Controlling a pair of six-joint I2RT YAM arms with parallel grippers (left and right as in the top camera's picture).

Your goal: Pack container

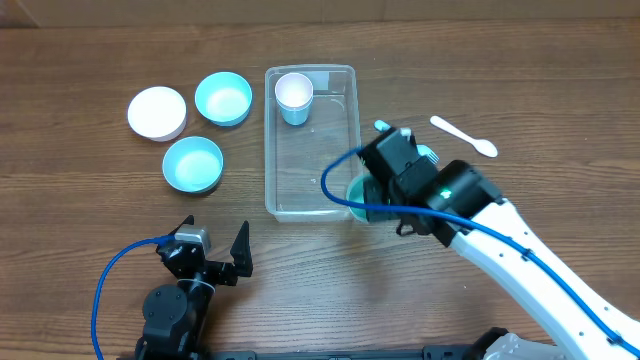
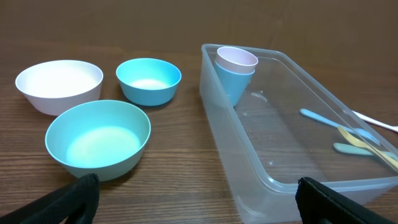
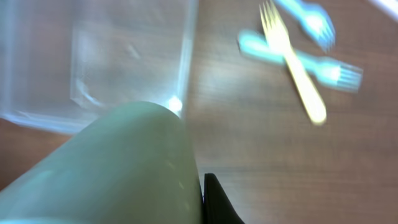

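Right end effector (image 1: 368,190) has its jaws drawn together, pinching the wall of a pale green cup (image 3: 118,168) that hangs tilted at the right wall of the container (image 1: 305,165), close to its near corner. Left end effector (image 1: 215,230) sits well apart from this at the desk's (image 1: 80,200) near edge, fingers spread wide and holding nothing. The clear container lies in the middle of the desk, and at its far end a white cup is nested in a blue one (image 1: 293,97). To its left are a white bowl (image 1: 157,111) and two light-blue bowls (image 1: 223,98). To its right lie a white spoon (image 1: 463,136), a yellow fork (image 3: 292,62) and blue forks (image 3: 336,71).
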